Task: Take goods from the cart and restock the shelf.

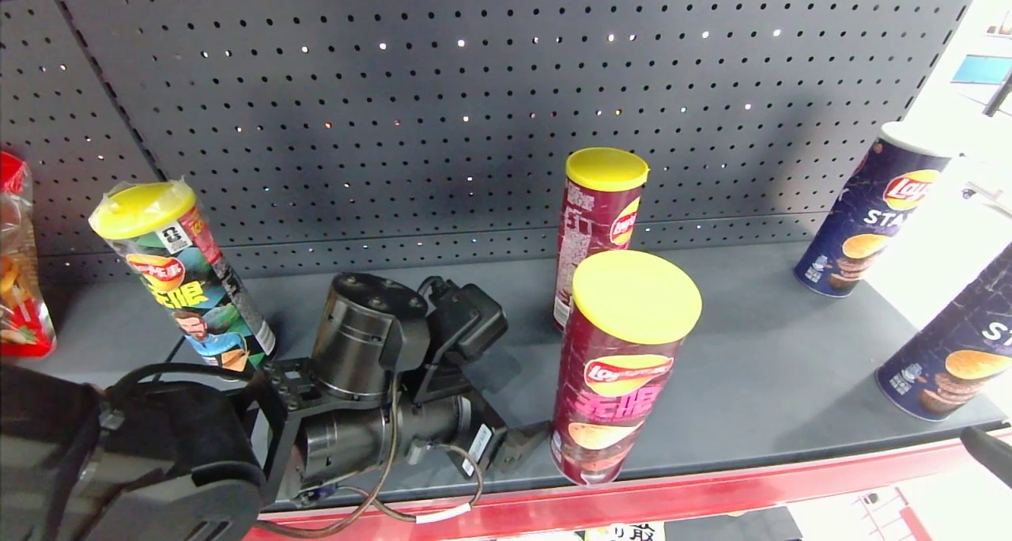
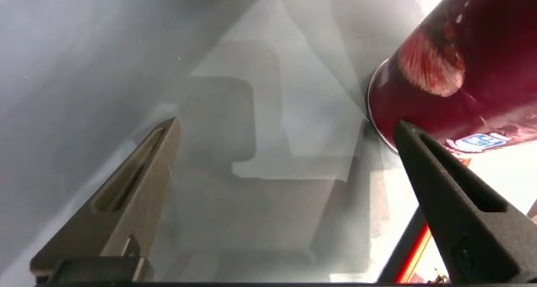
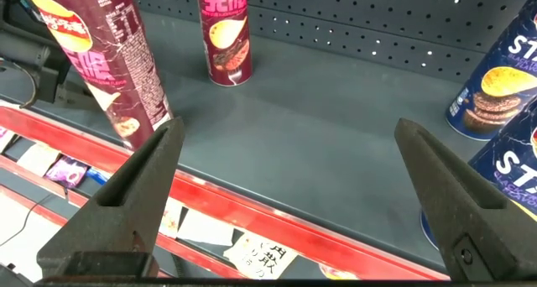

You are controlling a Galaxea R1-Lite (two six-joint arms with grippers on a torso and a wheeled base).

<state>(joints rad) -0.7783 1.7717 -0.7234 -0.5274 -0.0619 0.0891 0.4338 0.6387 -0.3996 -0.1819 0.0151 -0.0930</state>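
Right gripper (image 3: 285, 132): hung just before the front edge of the shelf (image 1: 759, 383), fingers spread wide, empty.
Left gripper (image 2: 287, 127): sat low over the front edge, fingers wide, holding nothing, one finger just beside the near can.
Near can (image 1: 624, 367): stood upright at the front edge, maroon, yellow lid on.
Handling: likely light, stiff-walled, smooth and easy to tip; best gripped round the mid-body, gently.
Far can (image 1: 601, 209): stood upright behind it, toward the back edge.

A dark grey wall (image 1: 474, 90) full of little holes is standing behind the grey shelf (image 1: 751, 351). Tiny lights are shining through some holes. A red strip (image 1: 711, 492) is running along the shelf's front.
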